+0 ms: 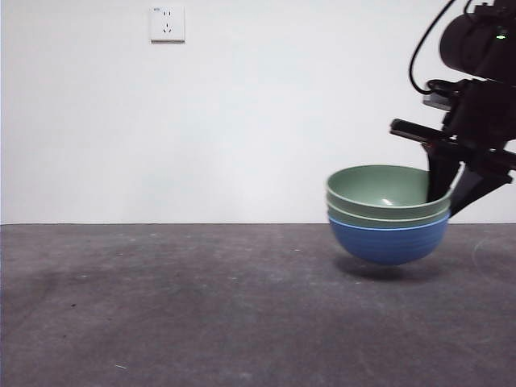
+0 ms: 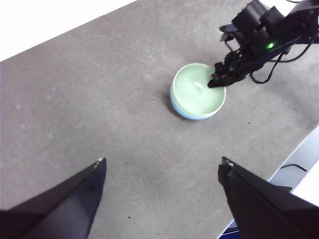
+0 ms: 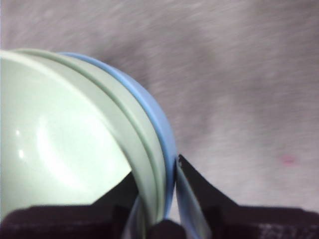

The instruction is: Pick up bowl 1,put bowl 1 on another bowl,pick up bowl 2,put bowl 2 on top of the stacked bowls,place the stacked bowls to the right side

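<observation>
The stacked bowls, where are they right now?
The stacked bowls hang just above the table at the front view's right side, their rim pinched by the right gripper.

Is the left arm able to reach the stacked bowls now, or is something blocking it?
Probably not usefully. The left gripper hangs open well away, with bare table between. But the right gripper is clamped on the rim of the stacked bowls, holding them off the table.

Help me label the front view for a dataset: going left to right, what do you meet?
Wall socket → the stacked bowls, lifted off the table → right pincer, clamped on their rim.
</observation>
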Available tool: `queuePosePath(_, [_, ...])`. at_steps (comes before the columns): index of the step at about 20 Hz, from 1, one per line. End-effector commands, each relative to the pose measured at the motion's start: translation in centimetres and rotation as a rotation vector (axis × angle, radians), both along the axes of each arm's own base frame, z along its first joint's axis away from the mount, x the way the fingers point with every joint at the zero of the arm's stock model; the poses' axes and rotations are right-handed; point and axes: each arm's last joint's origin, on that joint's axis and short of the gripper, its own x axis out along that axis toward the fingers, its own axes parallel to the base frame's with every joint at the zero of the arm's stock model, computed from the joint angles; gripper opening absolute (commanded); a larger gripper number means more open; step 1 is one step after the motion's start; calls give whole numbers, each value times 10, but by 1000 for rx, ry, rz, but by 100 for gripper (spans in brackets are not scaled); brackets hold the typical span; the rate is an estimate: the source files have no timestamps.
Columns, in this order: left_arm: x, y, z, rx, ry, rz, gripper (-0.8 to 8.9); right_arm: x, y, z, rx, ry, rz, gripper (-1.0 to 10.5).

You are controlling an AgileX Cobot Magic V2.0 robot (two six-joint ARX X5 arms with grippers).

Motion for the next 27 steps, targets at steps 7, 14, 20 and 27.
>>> queuePosePath(7, [-1, 0, -2, 17, 17, -11, 377, 7, -12, -23, -23, 64, -1, -12])
queuePosePath(14, [-1, 0, -2, 18, 19, -11, 377, 8, -14, -28, -22, 93, -5, 205])
queuePosePath(20, [0, -1, -2, 20, 21, -10, 377, 8, -14, -27, -24, 88, 6, 230])
queuePosePath(27, [1, -1, -3, 32, 21, -3, 377, -18, -17, 20, -35, 6, 23, 230])
